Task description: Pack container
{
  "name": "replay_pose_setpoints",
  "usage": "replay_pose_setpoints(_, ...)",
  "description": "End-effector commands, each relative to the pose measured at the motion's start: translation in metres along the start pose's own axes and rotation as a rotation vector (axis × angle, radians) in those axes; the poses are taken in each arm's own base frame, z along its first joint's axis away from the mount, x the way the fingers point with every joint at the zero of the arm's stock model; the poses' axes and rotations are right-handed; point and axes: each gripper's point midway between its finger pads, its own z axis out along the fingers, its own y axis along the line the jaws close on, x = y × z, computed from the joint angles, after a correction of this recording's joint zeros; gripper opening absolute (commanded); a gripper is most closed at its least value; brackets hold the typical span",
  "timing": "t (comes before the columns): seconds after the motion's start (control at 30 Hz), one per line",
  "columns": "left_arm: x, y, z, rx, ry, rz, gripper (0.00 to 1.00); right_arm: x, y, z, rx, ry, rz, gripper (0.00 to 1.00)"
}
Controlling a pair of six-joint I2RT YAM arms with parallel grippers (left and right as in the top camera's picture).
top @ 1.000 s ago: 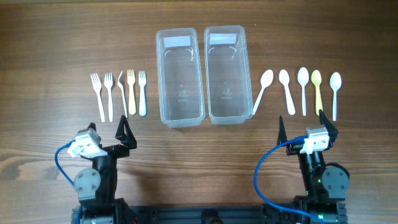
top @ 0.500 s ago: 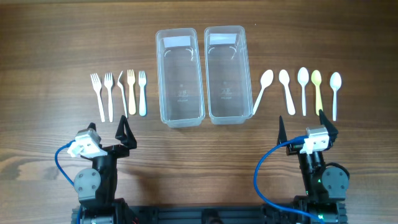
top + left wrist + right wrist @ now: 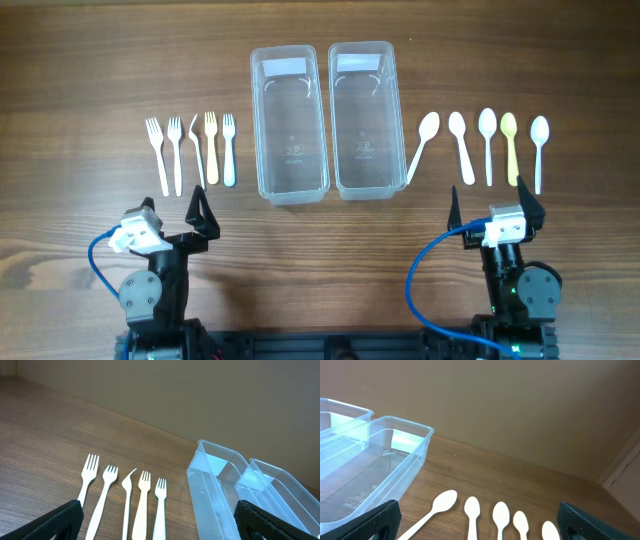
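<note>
Two clear, rectangular plastic containers are standing side by side in the upper middle of the overhead frame on the brown wooden table point(image 3: 80, 90). The left clear container point(image 3: 289, 130) and the right clear container point(image 3: 362, 125) are both open at the top, their bare floors showing through.

Left of them, a row of plastic cutlery is lying with its handles pointing toward the bottom of the frame. It runs from a long white fork point(image 3: 158, 158) and a second white fork point(image 3: 177, 158) to a white piece with a thin curved head point(image 3: 198, 152), a cream-yellow fork point(image 3: 212, 150) and a shorter white fork point(image 3: 229, 155).

Right of the containers, five plastic spoons are lying in a row. A slanted white spoon point(image 3: 419, 152) is ending just beside the right container's wall. Next to it are a second white spoon point(image 3: 463, 152), a third white spoon point(image 3: 488, 150), a pale yellow spoon point(image 3: 511, 152) and an outer white spoon point(image 3: 539, 158).

Both arms are sitting at the bottom of the overhead frame. The left gripper point(image 3: 160, 512) is facing the forks. Its dark fingers are showing in the lower corners of its wrist view, spread wide and gripping nothing. The right gripper point(image 3: 479, 512) is facing the spoons, its fingers likewise spread wide apart and empty.
</note>
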Motion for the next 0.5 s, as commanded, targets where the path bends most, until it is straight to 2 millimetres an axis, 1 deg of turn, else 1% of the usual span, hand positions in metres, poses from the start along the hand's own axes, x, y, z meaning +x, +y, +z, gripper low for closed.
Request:
replay_pose_setpoints(0.0,0.004,-0.001,0.001,0.011,0.007,0.014,1.00,0.000,-0.003,0.000,0.019,-0.005,0.292,1.00)
replay_pose_setpoints(0.07,0.004,-0.001,0.001,0.011,0.006,0.014,1.00,0.005,-0.009,0.000,0.058,0.012,0.421,1.00)
replay_pose_setpoints(0.1,0.004,-0.001,0.001,0.011,0.006,0.014,1.00,0.007,-0.008,0.001,0.058,0.019,0.438,1.00)
replay_pose_setpoints(0.3,0.004,-0.001,0.001,0.011,0.006,0.014,1.00,0.020,-0.005,0.004,0.053,0.079,0.407,1.00)
replay_pose_setpoints(0.47,0.004,-0.001,0.001,0.011,0.006,0.013,1.00,0.030,-0.002,0.006,0.048,0.127,0.414,1.00)
